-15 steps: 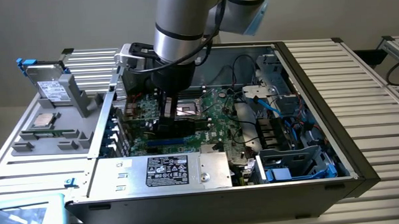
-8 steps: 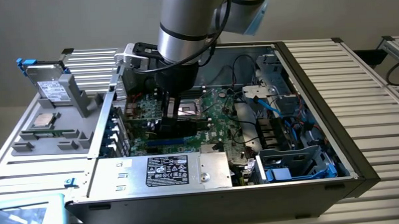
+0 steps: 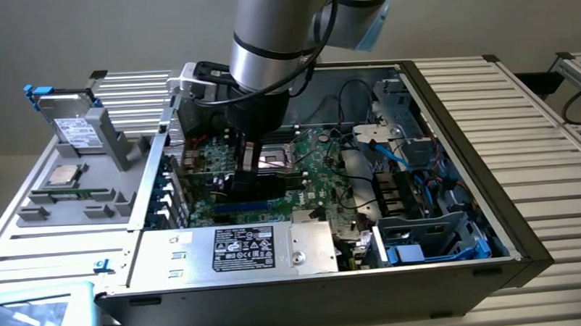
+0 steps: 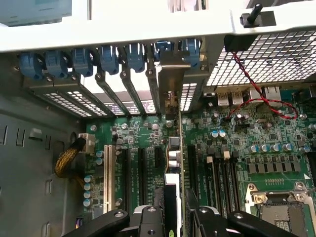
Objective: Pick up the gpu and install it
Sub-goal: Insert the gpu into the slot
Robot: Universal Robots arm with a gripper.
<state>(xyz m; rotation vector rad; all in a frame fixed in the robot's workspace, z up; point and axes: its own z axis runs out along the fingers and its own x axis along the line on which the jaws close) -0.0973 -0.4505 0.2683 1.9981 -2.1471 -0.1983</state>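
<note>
The gpu (image 4: 180, 148) stands on edge over the green motherboard (image 4: 143, 133), in line with the black expansion slots. Its metal bracket (image 4: 174, 74) sits against the case's rear slot openings. My gripper (image 4: 180, 211) is shut on the card, one black finger (image 4: 165, 210) on each side of its rear part. Whether the card's edge sits down in a slot I cannot tell. In the exterior view the arm reaches down into the open computer case, with the gripper (image 3: 242, 180) low over the motherboard (image 3: 315, 169) near the case's rear wall.
Blue slot clips (image 4: 79, 61) line the rear wall. A white slot (image 4: 106, 173), the CPU socket (image 4: 286, 212) and a red wire (image 4: 261, 98) flank the card. A silver power supply (image 3: 240, 248), a drive cage (image 3: 429, 241) and a grey parts tray (image 3: 69, 189) surround the board.
</note>
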